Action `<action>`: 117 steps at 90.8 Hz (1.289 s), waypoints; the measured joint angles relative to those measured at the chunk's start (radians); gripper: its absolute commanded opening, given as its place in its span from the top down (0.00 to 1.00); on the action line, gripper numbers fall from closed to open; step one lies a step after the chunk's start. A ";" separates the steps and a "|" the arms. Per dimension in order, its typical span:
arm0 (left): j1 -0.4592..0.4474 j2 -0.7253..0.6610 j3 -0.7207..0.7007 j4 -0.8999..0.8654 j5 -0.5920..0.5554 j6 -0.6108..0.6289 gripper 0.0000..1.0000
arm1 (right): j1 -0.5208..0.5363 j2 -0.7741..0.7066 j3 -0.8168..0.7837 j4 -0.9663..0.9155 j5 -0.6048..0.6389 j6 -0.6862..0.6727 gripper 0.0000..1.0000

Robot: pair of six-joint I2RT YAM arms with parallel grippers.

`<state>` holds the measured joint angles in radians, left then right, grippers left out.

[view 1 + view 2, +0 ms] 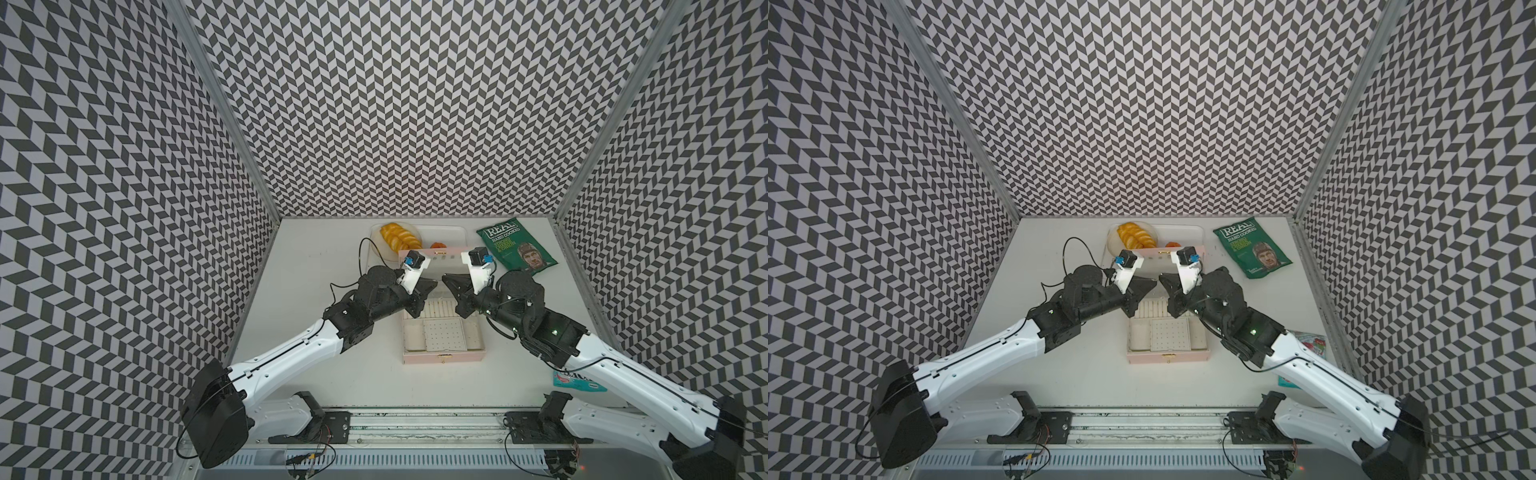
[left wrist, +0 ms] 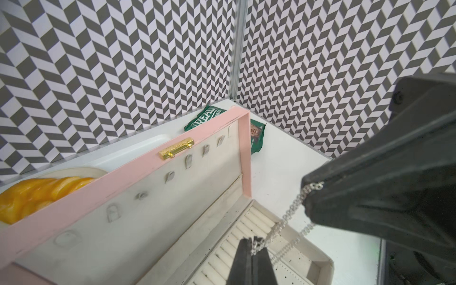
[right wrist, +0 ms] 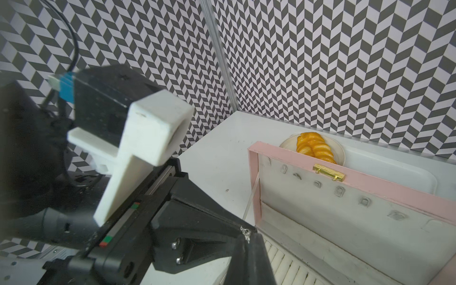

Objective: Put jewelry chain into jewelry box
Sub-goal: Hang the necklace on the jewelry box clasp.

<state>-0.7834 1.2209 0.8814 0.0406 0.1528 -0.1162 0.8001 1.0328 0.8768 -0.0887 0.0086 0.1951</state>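
The pale pink jewelry box (image 1: 442, 356) (image 1: 1167, 356) stands open mid-table, its lid (image 2: 123, 177) (image 3: 254, 177) upright at the far side. My left gripper (image 2: 252, 240) (image 1: 433, 284) and right gripper (image 3: 247, 238) (image 1: 444, 278) meet tip to tip above the box's ring rolls, and both are shut on the jewelry chain. In the left wrist view the thin silver chain (image 2: 288, 214) runs in two strands from my left jaws up to the right gripper's tip (image 2: 311, 188). Only a small bunch of the chain (image 3: 246, 232) shows in the right wrist view. It is too fine to make out in the top views.
Behind the lid sits a white tray (image 1: 453, 232) with a plate of orange food (image 1: 401, 237). A green crisp packet (image 1: 515, 249) lies at the back right, and a teal packet (image 1: 577, 380) lies under the right arm. Patterned walls close three sides.
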 measured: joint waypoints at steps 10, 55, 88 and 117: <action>0.025 0.005 0.000 -0.021 -0.012 0.003 1.00 | -0.014 0.043 -0.012 0.047 -0.017 0.000 1.00; 0.100 0.103 0.040 -0.024 -0.013 -0.009 1.00 | -0.097 0.217 -0.013 0.189 -0.116 0.007 1.00; 0.131 0.173 0.096 -0.020 -0.008 -0.014 1.00 | -0.140 0.318 0.034 0.222 -0.159 0.007 1.00; 0.174 0.191 0.104 -0.017 -0.010 -0.042 1.00 | -0.164 0.364 0.054 0.255 -0.158 0.006 1.00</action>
<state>-0.6094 1.4120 0.9852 0.0238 0.1432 -0.1577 0.6361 1.3972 0.9310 0.1661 -0.1493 0.2016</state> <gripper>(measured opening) 0.049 0.040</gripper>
